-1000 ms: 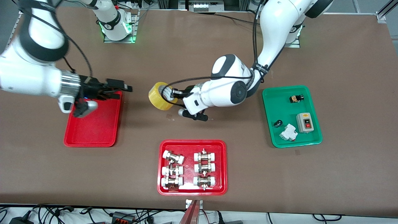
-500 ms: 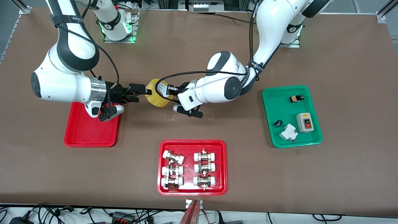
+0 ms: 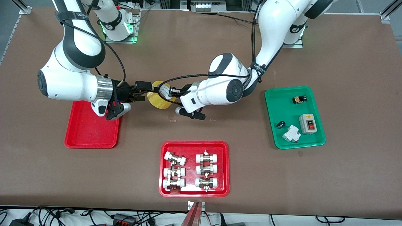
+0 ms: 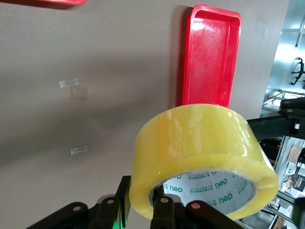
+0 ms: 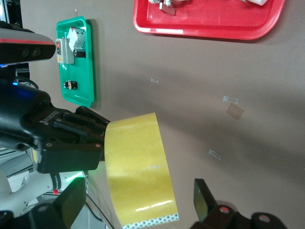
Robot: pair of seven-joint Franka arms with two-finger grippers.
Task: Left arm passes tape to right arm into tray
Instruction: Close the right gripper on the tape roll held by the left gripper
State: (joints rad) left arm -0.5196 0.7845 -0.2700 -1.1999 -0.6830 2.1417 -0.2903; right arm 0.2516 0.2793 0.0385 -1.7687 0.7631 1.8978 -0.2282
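Mid-air handover: the left gripper [image 3: 168,93] clamps the packing tape roll [image 3: 159,98] through its core. The right gripper [image 3: 147,91], fingers spread and empty, flanks the roll from 9 o'clock, above the table beside the plain red tray [image 3: 91,130]

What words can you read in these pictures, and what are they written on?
"deli": green logo printed repeatedly on the tape core's pale lining, read in the left wrist view.
White lettering on the black straps of the left arm and right arm: too small to read.
Nothing else is readable.
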